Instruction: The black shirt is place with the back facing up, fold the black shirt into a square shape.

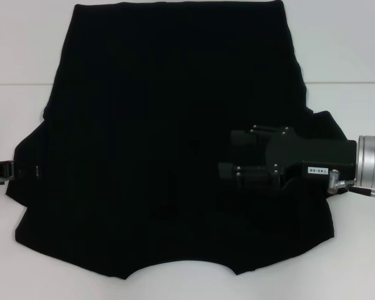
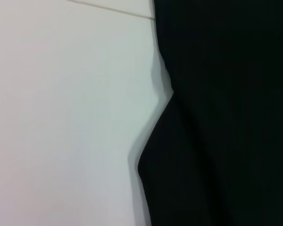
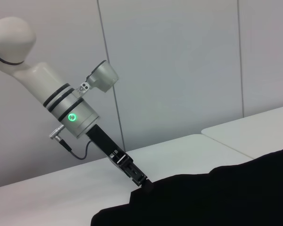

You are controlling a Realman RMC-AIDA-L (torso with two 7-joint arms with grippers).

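The black shirt (image 1: 169,144) lies spread flat on the white table (image 1: 25,56), with the curved neckline toward me and the hem at the far side. My right gripper (image 1: 232,154) is open and empty over the shirt's right half, pointing left, and I cannot tell whether it touches the fabric. My left gripper (image 1: 3,172) is at the tip of the shirt's left sleeve. The right wrist view shows the left gripper (image 3: 144,181) meeting the shirt's edge (image 3: 203,197). The left wrist view shows only the sleeve edge (image 2: 217,141) on the table.
White table surface surrounds the shirt on all sides, with a seam line (image 1: 337,83) across the far part. Grey wall panels (image 3: 179,70) stand behind the table in the right wrist view.
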